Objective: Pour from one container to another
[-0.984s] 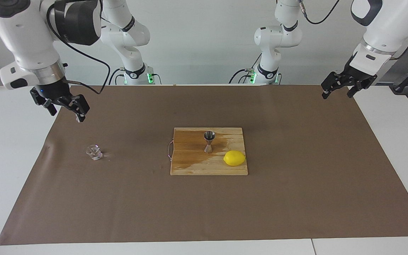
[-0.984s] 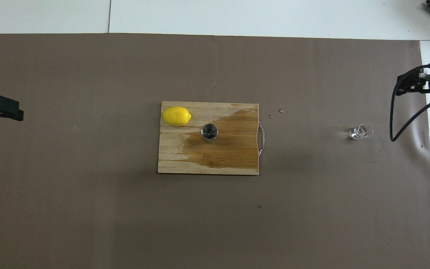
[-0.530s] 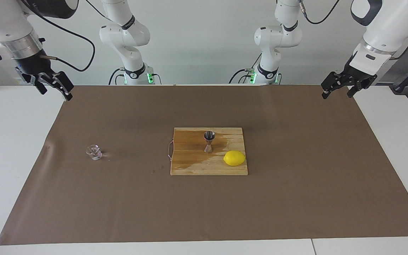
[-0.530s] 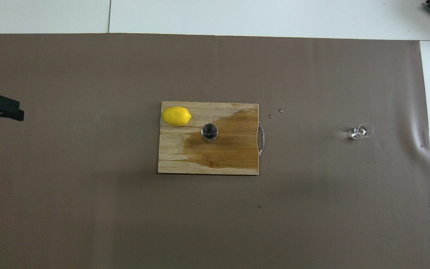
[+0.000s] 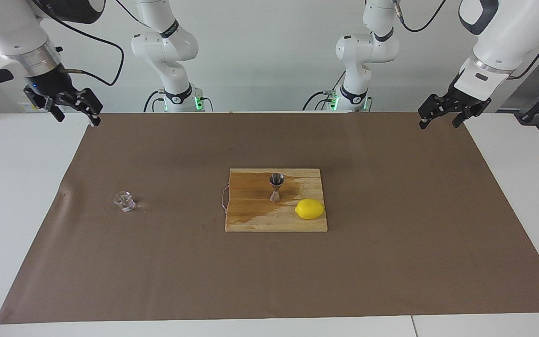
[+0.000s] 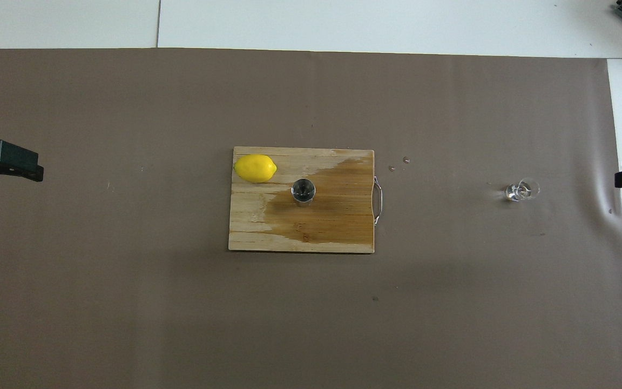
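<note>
The tiny clear glass cup (image 5: 124, 201) stands alone on the brown paper toward the right arm's end of the table; it also shows in the overhead view (image 6: 521, 190). The steel hourglass jigger (image 5: 276, 187) stands upright on the wooden cutting board (image 5: 251, 220), also in the overhead view (image 6: 303, 190). My right gripper (image 5: 76, 117) is open and empty, raised by the middle of the paper's edge at its end of the table, well apart from the cup. My left gripper (image 5: 439, 123) is open and empty, raised over the middle of the paper's opposite edge.
A yellow lemon (image 5: 309, 208) lies on the board beside the jigger, toward the left arm's end. A dark wet patch (image 6: 338, 205) covers much of the board. Small droplets (image 6: 399, 163) lie on the paper by the board's metal handle (image 6: 378, 200).
My right gripper rose from above the cup and drew back to the middle of the paper's edge at its end of the table. My left gripper shifted slightly toward the table's middle. Cup, jigger and lemon stayed put.
</note>
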You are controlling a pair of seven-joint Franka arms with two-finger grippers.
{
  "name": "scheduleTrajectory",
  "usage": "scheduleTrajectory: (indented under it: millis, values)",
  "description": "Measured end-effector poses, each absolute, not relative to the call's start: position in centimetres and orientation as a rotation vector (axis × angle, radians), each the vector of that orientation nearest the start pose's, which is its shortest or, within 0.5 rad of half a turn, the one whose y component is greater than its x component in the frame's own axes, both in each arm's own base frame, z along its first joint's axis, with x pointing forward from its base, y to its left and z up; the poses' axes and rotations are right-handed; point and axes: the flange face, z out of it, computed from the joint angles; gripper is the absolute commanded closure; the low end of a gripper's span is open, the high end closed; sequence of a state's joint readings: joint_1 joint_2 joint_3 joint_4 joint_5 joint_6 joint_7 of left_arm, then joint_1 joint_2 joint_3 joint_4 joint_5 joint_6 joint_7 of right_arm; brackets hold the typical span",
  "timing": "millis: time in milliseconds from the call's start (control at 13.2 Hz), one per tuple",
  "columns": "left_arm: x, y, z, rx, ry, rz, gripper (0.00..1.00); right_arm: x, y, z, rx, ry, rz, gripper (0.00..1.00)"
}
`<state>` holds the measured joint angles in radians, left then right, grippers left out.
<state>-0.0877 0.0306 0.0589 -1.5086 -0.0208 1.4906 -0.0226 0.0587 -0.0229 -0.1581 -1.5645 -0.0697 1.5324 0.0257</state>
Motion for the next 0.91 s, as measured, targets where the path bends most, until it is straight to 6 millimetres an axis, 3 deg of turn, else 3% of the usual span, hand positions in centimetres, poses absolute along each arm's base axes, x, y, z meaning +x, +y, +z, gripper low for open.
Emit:
scheduleTrajectory:
  millis: [151, 379, 908]
  values:
    - [55.7, -2.0, 62.6, -3.157, 0.015, 0.090, 0.00, 54.1, -3.3, 63.9, -3.226, 0.187, 0.009, 0.00]
    - [55.8, -2.5, 62.3, -3.157, 0.029, 0.100, 0.00, 54.2, -1.5, 63.7, -3.200, 0.170, 0.011, 0.00]
    - [55.1, -1.7, 63.0, -3.158, 0.009, 0.097, 0.00, 54.1, -3.4, 63.9, -3.183, 0.040, 0.018, 0.00]
